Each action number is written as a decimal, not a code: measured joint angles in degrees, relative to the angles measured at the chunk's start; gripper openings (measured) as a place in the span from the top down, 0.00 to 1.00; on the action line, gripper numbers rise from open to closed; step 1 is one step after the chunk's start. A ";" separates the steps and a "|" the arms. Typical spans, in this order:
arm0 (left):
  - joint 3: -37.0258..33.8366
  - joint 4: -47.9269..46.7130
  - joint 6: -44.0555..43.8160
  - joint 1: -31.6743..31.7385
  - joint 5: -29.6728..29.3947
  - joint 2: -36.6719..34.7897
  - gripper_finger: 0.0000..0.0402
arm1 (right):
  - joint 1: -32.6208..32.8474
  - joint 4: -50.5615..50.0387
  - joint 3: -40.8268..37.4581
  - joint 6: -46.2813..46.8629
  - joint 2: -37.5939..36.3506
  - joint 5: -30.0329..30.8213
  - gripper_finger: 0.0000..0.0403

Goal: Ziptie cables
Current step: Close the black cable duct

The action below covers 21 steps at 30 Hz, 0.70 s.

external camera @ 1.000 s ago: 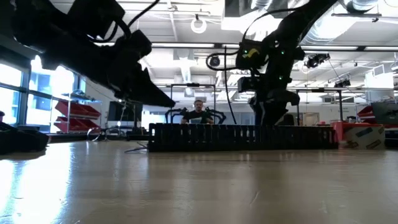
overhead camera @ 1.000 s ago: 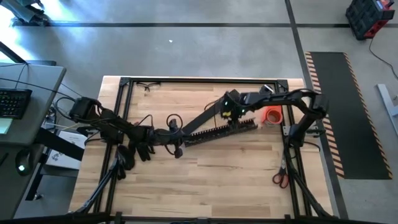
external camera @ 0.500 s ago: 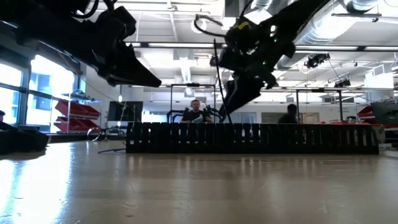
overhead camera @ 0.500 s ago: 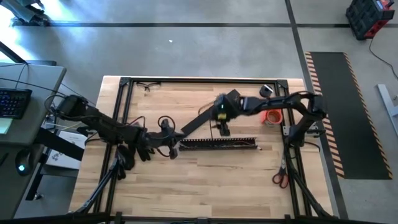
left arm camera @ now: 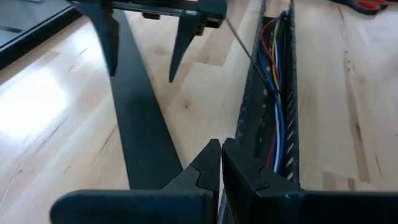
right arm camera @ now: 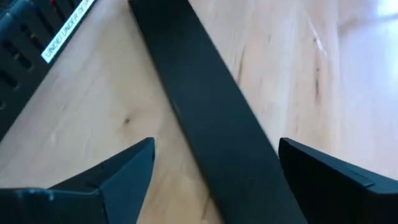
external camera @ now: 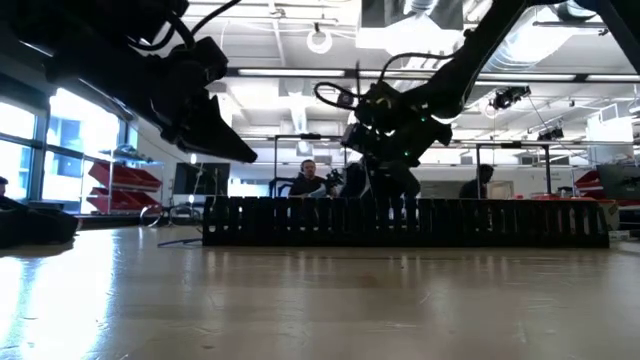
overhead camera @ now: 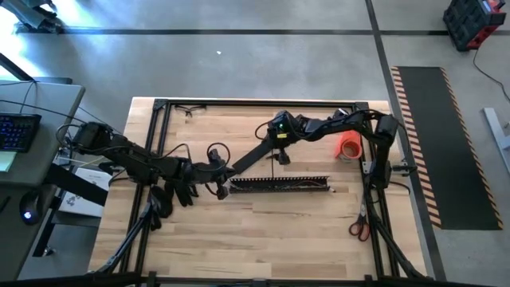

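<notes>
The right gripper [overhead camera: 276, 137] is hovering spread wide over the flat black strip [overhead camera: 253, 156]. The left gripper [overhead camera: 221, 188], fingers pressed together, is sitting at the end of the slotted channel [overhead camera: 280, 185] holding the cables [left arm camera: 275, 93].

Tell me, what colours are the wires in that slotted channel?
The wires are red, blue, yellow, white and dark; the left wrist view shows them best, lying inside the black channel.

- Around my pale wooden table [overhead camera: 263, 231] lies a grey concrete floor [overhead camera: 239, 64].
- A black mat with striped edges [overhead camera: 434, 143] flanks my right.
- Bright windows [external camera: 70, 150] glow beyond, under white ceiling pipes [external camera: 300, 75].
</notes>
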 joint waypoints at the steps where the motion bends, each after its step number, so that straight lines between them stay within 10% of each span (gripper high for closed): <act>1: 0.00 0.04 0.07 0.31 0.42 0.00 1.00 | -0.35 0.49 0.00 -0.13 0.03 0.07 0.18; 21: 0.00 0.85 -0.57 2.12 1.64 0.00 1.00 | -0.51 -11.27 4.44 0.83 4.03 1.40 0.23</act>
